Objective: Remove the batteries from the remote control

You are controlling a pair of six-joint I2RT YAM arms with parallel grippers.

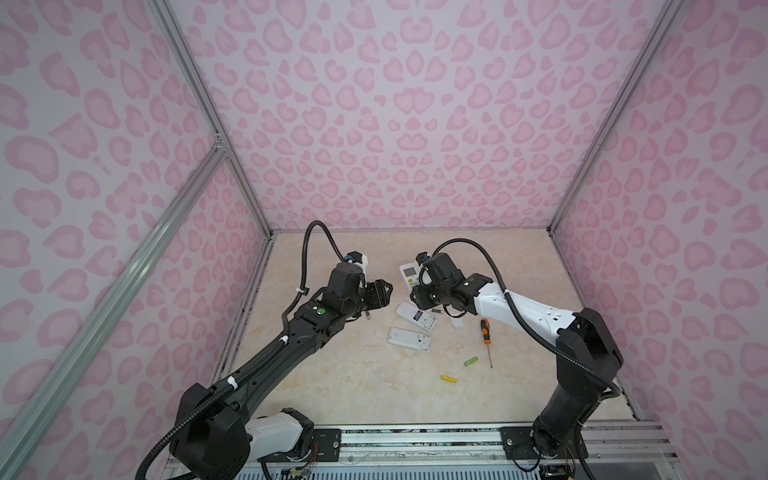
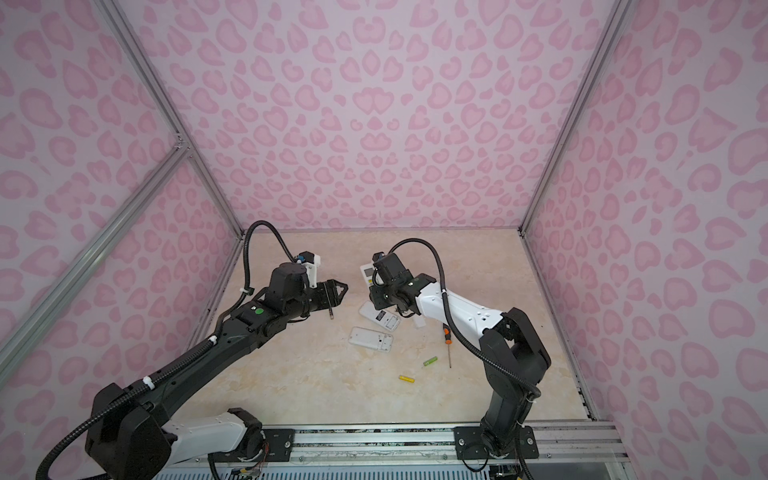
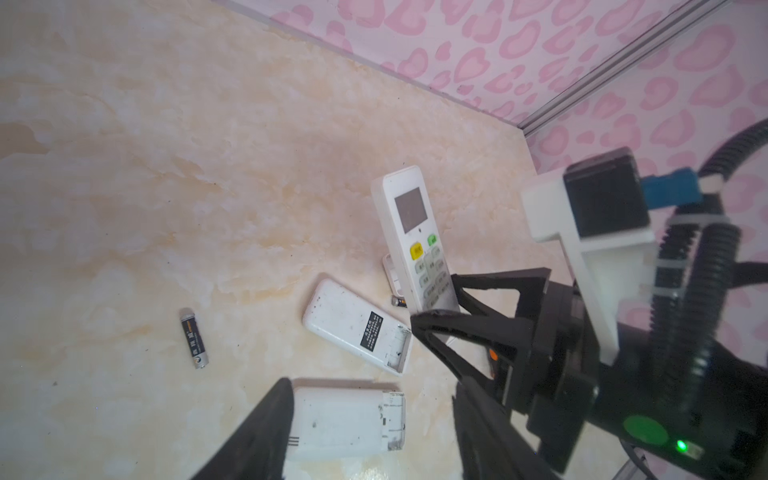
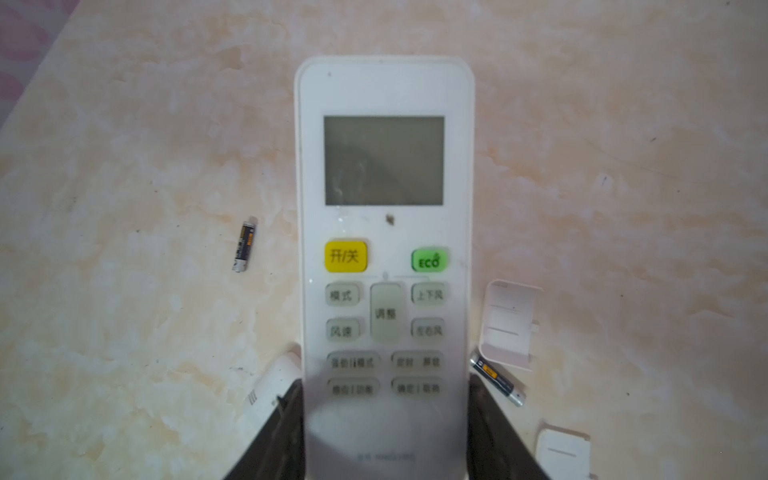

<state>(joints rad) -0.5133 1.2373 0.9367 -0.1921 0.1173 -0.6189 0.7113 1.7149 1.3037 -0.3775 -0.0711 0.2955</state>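
Behind the raised remote, toward the back wall, the table is bare and open. Left of it hangs the left gripper, jaws apart, a black battery lying near. Just in front crowd two face-down remotes, white covers, another battery and a screwdriver. Farther in front only a green battery and a yellow battery break the bare top.

Gripping a white remote by its lower end between the dark fingers of the right gripper, grey screen and buttons facing the lens, centre of frame. Left of centre, on the marbled table: a black battery. Lower right: a second black battery, just beside a small white cover. Bottom right corner: another white cover. Lower left, peeking out behind the held one: the end of a second white remote.
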